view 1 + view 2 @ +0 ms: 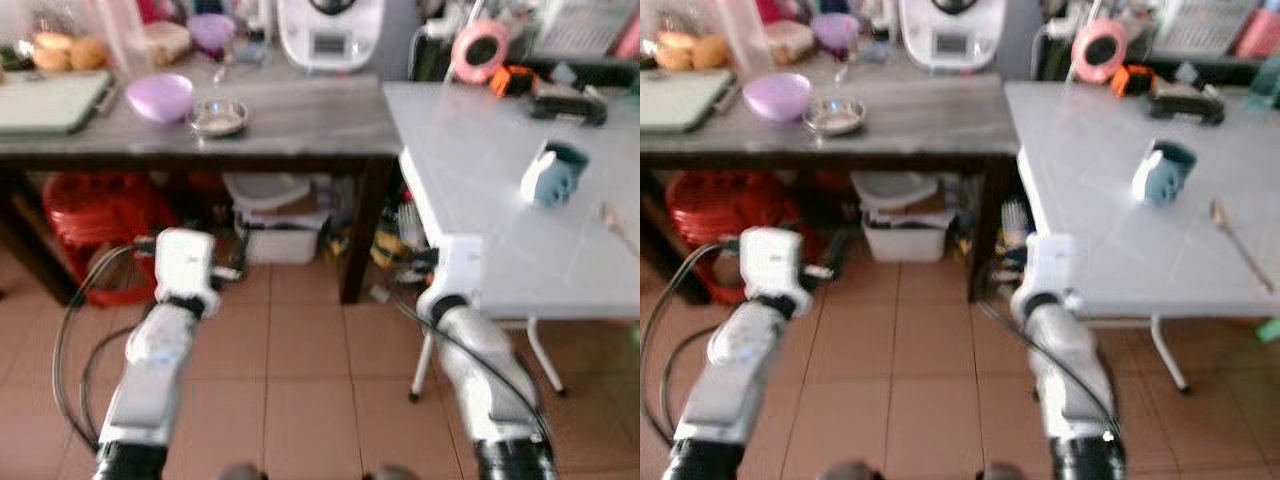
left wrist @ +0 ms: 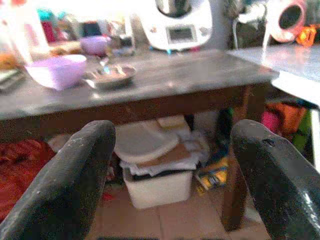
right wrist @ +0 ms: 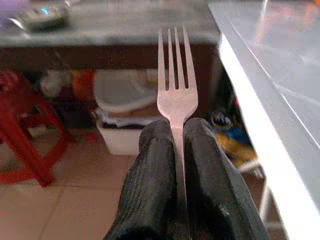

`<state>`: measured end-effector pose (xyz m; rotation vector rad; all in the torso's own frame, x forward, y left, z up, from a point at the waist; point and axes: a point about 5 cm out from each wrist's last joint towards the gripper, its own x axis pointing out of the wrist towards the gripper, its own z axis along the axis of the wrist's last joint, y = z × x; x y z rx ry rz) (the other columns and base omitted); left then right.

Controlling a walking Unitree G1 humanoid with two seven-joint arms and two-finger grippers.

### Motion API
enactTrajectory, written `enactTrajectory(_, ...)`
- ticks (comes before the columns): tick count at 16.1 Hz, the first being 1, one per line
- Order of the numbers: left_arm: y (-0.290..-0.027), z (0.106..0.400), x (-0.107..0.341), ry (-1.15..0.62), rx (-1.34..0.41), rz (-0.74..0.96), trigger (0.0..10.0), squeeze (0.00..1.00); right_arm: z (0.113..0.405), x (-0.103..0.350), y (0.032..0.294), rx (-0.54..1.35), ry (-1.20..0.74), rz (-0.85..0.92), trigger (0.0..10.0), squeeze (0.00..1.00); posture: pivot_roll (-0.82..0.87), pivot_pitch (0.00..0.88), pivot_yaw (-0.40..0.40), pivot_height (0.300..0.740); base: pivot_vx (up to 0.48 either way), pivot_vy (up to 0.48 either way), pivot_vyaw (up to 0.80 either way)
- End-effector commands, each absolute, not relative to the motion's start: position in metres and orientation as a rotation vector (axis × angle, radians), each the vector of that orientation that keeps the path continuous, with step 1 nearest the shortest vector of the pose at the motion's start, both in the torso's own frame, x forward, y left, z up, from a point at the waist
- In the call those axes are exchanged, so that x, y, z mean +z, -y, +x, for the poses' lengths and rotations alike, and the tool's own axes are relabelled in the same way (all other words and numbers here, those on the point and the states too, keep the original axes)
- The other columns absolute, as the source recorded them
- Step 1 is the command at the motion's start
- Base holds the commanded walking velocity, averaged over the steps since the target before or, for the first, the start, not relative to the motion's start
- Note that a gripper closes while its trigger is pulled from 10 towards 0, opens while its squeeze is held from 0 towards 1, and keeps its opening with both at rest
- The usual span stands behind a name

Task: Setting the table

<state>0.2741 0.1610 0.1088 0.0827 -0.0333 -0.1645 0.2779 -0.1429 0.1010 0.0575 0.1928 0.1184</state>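
The right gripper [image 3: 175, 135] has its jaws clamped on a metal fork [image 3: 174, 90], tines pointing out ahead, just beside the edge of the white surface [image 3: 260, 75]. The left gripper [image 2: 172, 150] has its jaws wide apart, facing the dark wooden surface [image 2: 150, 82] that carries a purple bowl [image 2: 56, 70].

No text, label, brand, number or sign can be read anywhere in these views. The white kitchen appliance [image 2: 179, 22] on the wooden table [image 2: 165, 75] has a small display panel, but it is too blurred to make out any characters. The mug [image 1: 552, 174] on the white table [image 1: 480, 150] carries no legible marking.
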Motion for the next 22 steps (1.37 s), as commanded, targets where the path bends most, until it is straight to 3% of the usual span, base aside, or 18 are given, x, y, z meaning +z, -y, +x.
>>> enactTrajectory(1,-0.150,0.276,0.113,0.054,-0.197,0.070,10.0,0.00,0.280,0.109,0.151,0.103,-0.150,0.037,10.0,0.00,0.02,0.000,0.001,0.740,0.458,0.000,0.00)
enactTrajectory(10,-0.146,0.272,0.111,0.051,-0.174,0.061,10.0,0.00,0.278,0.115,0.155,0.088,-0.094,0.021,10.0,0.00,0.01,0.000,0.002,0.740,0.473,0.000,0.59)
enactTrajectory(18,-0.145,0.273,0.111,0.046,-0.181,0.049,10.0,0.00,0.280,0.123,0.161,0.028,-0.035,0.033,10.0,0.00,0.01,0.000,0.007,0.740,0.454,0.034,0.00)
enactTrajectory(22,-0.145,0.273,0.113,0.059,-0.191,0.052,10.0,0.00,0.282,0.122,0.161,0.015,-0.031,0.039,10.0,0.00,0.01,0.000,0.007,0.740,0.338,0.341,-0.71)
